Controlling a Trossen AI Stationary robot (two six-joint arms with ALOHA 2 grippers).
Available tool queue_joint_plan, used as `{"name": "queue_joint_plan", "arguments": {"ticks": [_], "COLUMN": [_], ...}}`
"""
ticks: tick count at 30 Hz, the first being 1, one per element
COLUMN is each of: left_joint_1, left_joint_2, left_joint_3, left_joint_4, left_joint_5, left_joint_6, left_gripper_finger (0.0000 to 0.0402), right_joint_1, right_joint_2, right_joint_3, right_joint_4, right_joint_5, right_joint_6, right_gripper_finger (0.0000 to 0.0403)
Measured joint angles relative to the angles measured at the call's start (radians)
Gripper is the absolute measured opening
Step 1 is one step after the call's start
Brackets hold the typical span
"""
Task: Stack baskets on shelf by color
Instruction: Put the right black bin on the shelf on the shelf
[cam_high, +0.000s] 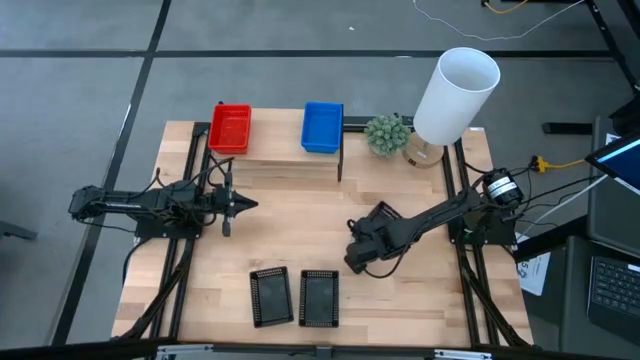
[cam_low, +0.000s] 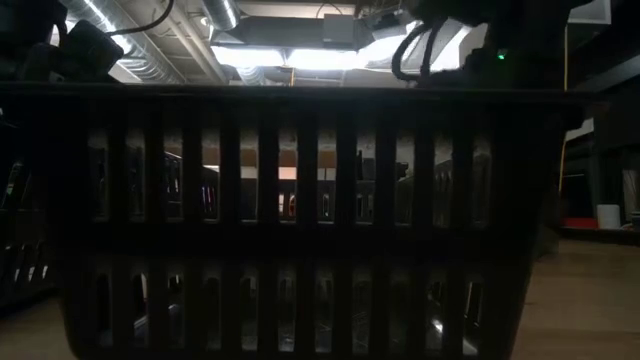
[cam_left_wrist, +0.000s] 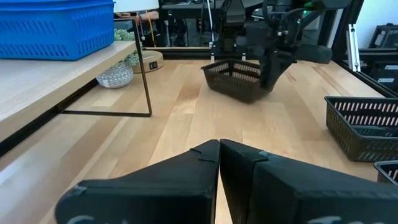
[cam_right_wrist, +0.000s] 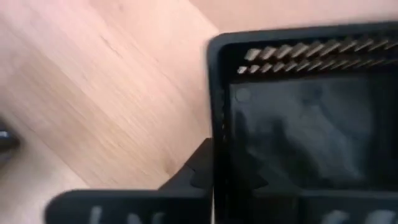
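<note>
Red baskets and blue baskets sit on the shelf at the table's far side. Two black baskets rest flat on the table near its near edge; one of them fills the low view. My right gripper, at mid-table, is shut on a third black basket. My left gripper hovers shut left of centre, its fingers closed together in the left wrist view, and touches nothing. My right gripper holds the black basket by the rim of one wall, coming from above. One finger shows on the outside of that wall; the other shows inside the basket. The basket is tilted below the gripper, just above the table.
A white cylinder lamp and a small green plant stand at the far right corner beside the shelf. Bare wood lies between the arms and in front of the shelf. Thin black shelf legs stand on the table.
</note>
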Motion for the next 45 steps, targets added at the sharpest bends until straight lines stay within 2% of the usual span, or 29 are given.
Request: {"name": "queue_joint_plan", "arguments": {"ticks": [3,8,13,17,20,23,27,31,37,40,43,45], "left_joint_1": [0.0,0.0,0.0,0.0,0.0,0.0,0.0,0.0,0.0,0.0,0.0,0.0], "left_joint_2": [0.0,0.0,0.0,0.0,0.0,0.0,0.0,0.0,0.0,0.0,0.0,0.0], "left_joint_3": [0.0,0.0,0.0,0.0,0.0,0.0,0.0,0.0,0.0,0.0,0.0,0.0], "left_joint_4": [0.0,0.0,0.0,0.0,0.0,0.0,0.0,0.001,0.0,-0.001,-0.001,0.0], "left_joint_5": [0.0,0.0,0.0,0.0,0.0,0.0,0.0,0.0,-0.003,-0.003,-0.003,-0.003], "left_joint_6": [0.0,0.0,0.0,0.0,0.0,0.0,0.0,0.0,0.0,0.0,0.0,0.0], "left_gripper_finger": [0.0005,0.0005,0.0005,0.0005,0.0005,0.0005,0.0005,0.0005,0.0005,0.0005,0.0005,0.0005], "right_joint_1": [0.004,0.004,0.001,-0.018,-0.068,-0.147,-0.276,-0.387,-0.453,-0.459,-0.458,-0.459], "right_joint_2": [0.0,0.0,0.0,-0.001,-0.002,0.003,0.026,0.085,0.245,0.345,0.433,0.433], "right_joint_3": [0.058,0.265,0.507,0.643,0.703,0.742,0.773,0.792,0.943,1.091,1.242,1.206], "right_joint_4": [-0.016,-0.077,-0.019,0.198,0.397,0.472,0.453,0.455,0.434,0.325,0.176,0.204], "right_joint_5": [0.041,0.163,0.346,0.469,0.437,0.376,0.28,0.118,-0.081,-0.097,-0.038,-0.002], "right_joint_6": [0.006,-0.129,-0.461,-0.844,-1.136,-1.303,-1.323,-1.319,-1.325,-1.36,-1.381,-1.393], "right_gripper_finger": [0.0007,0.0004,0.0002,0.0002,0.0002,0.0001,0.0001,0.0001,0.0,0.0,0.0,0.0]}}
